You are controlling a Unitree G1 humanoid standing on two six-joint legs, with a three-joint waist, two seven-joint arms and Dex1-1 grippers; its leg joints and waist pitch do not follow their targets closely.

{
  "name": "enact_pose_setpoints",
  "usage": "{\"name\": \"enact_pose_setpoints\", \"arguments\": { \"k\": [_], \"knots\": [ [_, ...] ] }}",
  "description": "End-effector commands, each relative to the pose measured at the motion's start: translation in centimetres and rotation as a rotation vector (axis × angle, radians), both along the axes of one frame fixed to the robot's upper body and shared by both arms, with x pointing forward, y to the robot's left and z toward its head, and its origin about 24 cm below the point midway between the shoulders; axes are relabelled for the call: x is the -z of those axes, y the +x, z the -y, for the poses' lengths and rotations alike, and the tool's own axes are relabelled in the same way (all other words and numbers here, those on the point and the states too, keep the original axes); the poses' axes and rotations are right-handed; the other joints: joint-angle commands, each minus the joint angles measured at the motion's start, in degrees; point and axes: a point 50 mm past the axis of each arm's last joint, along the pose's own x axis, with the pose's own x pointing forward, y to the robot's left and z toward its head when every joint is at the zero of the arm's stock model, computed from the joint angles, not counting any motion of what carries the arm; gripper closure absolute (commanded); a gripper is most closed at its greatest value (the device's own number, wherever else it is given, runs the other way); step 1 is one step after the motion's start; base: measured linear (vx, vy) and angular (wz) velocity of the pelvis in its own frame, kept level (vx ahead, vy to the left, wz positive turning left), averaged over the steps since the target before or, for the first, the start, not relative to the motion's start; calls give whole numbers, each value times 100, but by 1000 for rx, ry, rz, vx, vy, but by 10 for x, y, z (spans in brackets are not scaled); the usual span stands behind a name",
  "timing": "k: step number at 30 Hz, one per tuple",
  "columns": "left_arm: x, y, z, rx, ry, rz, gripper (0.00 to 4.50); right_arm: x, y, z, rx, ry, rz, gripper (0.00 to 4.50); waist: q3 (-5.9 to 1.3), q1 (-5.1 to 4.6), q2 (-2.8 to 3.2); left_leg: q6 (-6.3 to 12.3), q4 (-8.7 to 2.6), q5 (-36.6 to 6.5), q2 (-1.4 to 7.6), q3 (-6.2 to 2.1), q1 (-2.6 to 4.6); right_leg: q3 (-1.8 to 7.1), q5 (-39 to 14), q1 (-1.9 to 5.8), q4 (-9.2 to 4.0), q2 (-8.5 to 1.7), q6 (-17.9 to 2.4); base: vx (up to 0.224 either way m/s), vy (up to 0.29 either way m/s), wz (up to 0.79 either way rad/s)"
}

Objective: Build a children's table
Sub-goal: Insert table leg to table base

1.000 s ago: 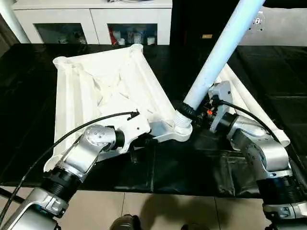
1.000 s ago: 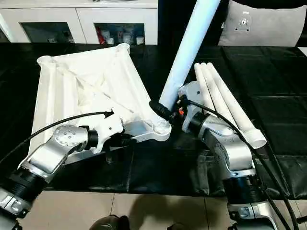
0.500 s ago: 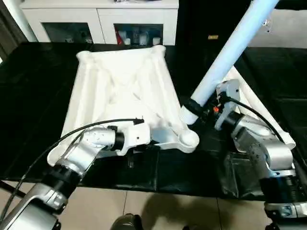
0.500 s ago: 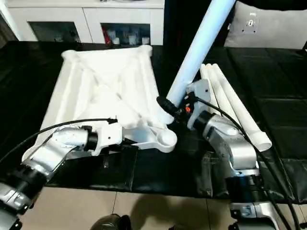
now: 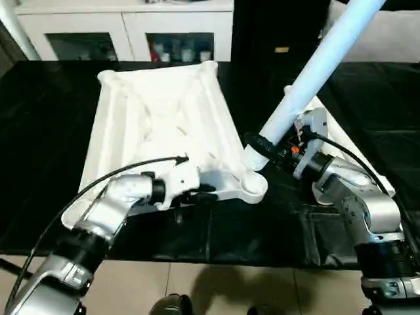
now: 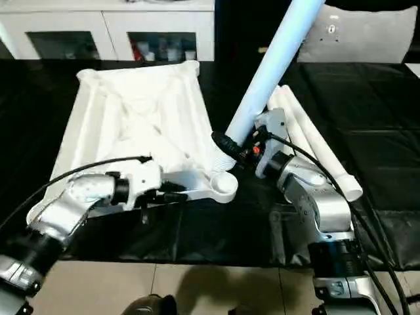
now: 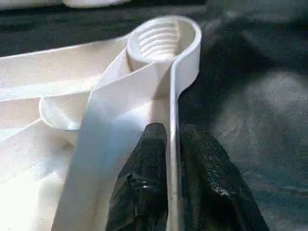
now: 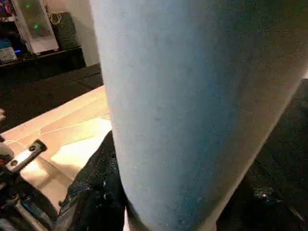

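1. We are on the leg-fitting step: the table top (image 5: 157, 125) lies ribs-up on the worktop (image 5: 39, 131).
2. Our left gripper (image 7: 168, 159) pinches its edge wall beside the corner socket (image 7: 161, 41).
3. Our right gripper (image 5: 272, 149) grasps the leg (image 5: 315, 72); next we must align its threaded end squarely over the socket.

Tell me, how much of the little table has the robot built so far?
None of the legs looks attached yet. The tabletop lies upside down; the left gripper pinches its rim near the empty corner socket. The right gripper holds one leg tilted just beside that socket. Three spare legs wait on the worktable.
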Motion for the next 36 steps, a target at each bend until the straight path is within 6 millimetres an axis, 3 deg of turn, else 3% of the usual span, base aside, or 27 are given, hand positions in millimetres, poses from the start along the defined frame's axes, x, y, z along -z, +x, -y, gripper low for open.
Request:
{"name": "enact_pose_setpoints", "arguments": {
  "k": [1,6,15,22,32,36],
  "knots": [
    [-5,1,-3,-24,-19,14,344,-6,0,-3,-13,10,31,260,-415,0,-71,325,-409,-1083,481,-174,229,189,-413,186,-403,-499,-1476,0,0,0],
    [-6,0,-1,-41,-39,3,306,-5,-1,-4,-15,12,29,260,-382,34,-67,201,-434,-1316,491,-175,251,208,-868,164,-447,-516,-1372,0,0,0],
    [2,-3,1,-18,41,-29,297,-4,-1,-8,-62,-19,-11,260,-381,25,-89,171,-448,-1287,484,-182,235,213,-806,173,-448,-512,-1300,0,0,0],
    [-1,4,5,-41,56,-26,374,5,-5,-8,-132,-118,-20,260,-384,38,-90,143,-446,-1344,493,-184,237,213,-944,172,-460,-524,-1293,0,0,0],
    [3,5,6,-2,115,-23,443,8,-9,-6,-192,-167,-29,260,-405,47,-86,204,-431,-1296,493,-187,231,213,-776,190,-457,-524,-1350,0,0,0],
    [6,4,4,8,140,-17,450,7,-11,-4,-214,-171,-46,260,-433,57,-90,248,-412,-1180,492,-186,227,203,-631,209,-433,-529,-1391,0,0,0]
  ]
}}
